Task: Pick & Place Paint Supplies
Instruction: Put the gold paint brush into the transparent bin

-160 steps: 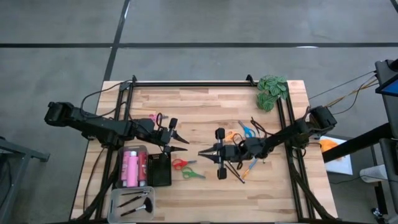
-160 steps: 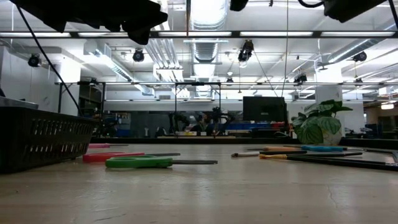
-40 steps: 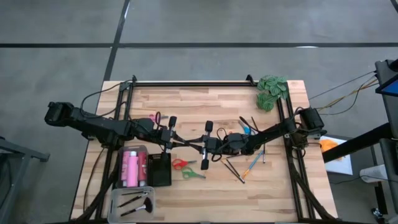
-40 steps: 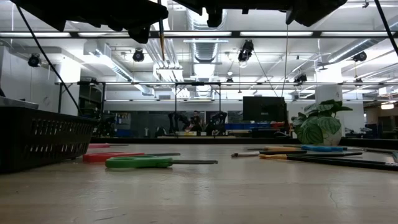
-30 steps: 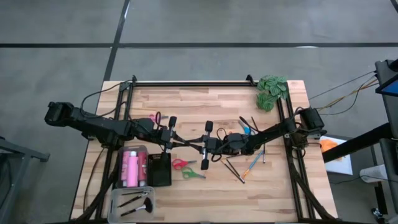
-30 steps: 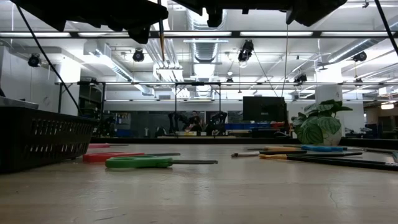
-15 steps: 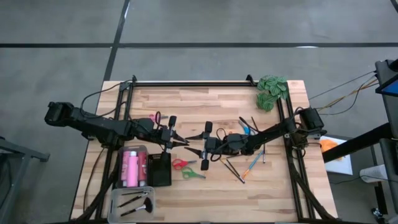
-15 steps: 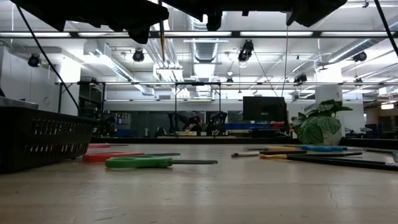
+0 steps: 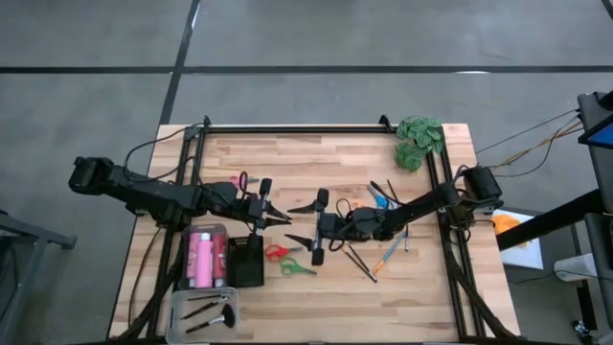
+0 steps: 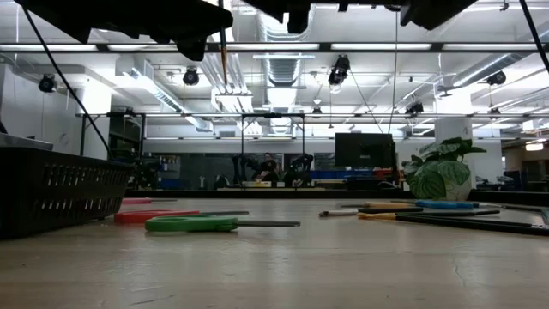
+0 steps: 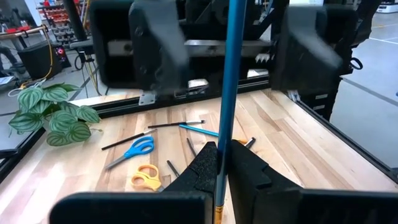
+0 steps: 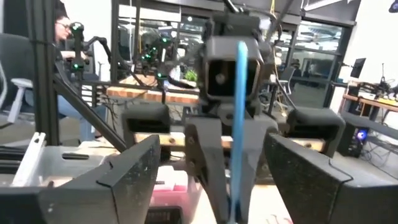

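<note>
- My right gripper [image 9: 299,222] has just let go; its fingers now stand wide apart.
- My left gripper [image 9: 280,220] pinches the blue brush [image 11: 231,81] alone, mid-table, so the hand-over looks done.

Pale wood plank table [image 9: 316,158], glossy blue brush handle [image 11: 231,81], matt black basket [image 10: 60,193]

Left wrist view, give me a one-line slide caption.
Left gripper shut on a blue-handled brush, facing the open right gripper.
</note>
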`<state>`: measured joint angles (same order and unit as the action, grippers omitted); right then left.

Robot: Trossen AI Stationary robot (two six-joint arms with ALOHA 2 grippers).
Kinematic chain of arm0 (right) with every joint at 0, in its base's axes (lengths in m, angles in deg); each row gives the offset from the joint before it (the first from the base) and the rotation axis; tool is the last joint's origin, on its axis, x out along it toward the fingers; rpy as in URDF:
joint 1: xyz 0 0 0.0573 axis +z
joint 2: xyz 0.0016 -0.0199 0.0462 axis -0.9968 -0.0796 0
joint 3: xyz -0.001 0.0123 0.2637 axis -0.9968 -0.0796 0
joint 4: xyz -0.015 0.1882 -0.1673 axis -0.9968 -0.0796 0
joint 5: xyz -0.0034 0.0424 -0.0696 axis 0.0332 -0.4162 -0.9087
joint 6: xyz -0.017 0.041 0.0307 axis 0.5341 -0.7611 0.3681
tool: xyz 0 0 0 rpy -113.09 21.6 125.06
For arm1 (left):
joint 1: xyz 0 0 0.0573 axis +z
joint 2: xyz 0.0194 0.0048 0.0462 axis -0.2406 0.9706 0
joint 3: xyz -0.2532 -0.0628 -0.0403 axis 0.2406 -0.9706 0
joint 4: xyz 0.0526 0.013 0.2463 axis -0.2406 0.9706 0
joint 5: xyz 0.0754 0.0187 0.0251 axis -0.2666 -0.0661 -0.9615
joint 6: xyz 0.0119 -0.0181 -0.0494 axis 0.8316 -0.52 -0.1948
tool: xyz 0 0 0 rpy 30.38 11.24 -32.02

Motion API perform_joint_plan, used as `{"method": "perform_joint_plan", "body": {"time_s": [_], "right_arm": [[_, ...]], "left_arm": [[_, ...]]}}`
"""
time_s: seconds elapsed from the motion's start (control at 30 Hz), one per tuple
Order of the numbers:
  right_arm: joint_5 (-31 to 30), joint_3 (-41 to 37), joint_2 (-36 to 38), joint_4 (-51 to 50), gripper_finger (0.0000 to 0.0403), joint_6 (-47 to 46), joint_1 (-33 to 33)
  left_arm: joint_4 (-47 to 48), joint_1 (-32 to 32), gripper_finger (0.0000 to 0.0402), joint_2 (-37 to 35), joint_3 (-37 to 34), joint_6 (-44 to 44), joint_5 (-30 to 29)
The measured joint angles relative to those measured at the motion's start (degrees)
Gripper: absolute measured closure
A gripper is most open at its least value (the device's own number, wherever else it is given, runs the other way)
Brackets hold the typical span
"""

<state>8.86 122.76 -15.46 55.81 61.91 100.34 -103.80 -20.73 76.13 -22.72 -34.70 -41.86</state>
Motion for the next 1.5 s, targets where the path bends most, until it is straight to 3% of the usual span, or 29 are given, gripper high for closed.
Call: {"method": "perform_joint_plan", "body": {"time_s": [0.27, 0.7, 0.97, 1.07, 1.2, 1.5], "right_arm": [[-0.35, 0.00, 4.69, -5.91, 0.0115, -1.02, 2.16], [-1.94, -0.33, 19.11, -37.48, 0.0115, -16.75, 3.78], [-22.93, -4.44, 24.02, -35.49, 0.0115, -11.27, 10.64], [-28.06, -7.21, 24.68, -30.58, 0.0115, -8.67, 13.83], [-31.68, -12.27, 25.64, -20.53, 0.0115, -4.89, 17.23], [-31.93, -25.47, 31.14, -5.62, 0.0115, -0.78, 19.36]], "left_arm": [[0.12, 0.00, 0.0382, 0.00, 0.00, -0.01, 0.00], [0.33, 0.04, 0.0382, 0.00, 0.00, -0.04, 0.00], [0.42, 0.00, 0.0382, 0.00, 0.00, -0.21, 0.00], [0.55, 0.00, 0.0382, 0.00, 0.00, -0.21, 0.00], [0.80, 0.00, 0.0382, 0.00, 0.00, -0.20, 0.00], [0.78, 0.00, 0.0382, 0.00, 0.00, -0.18, 0.00]]}}
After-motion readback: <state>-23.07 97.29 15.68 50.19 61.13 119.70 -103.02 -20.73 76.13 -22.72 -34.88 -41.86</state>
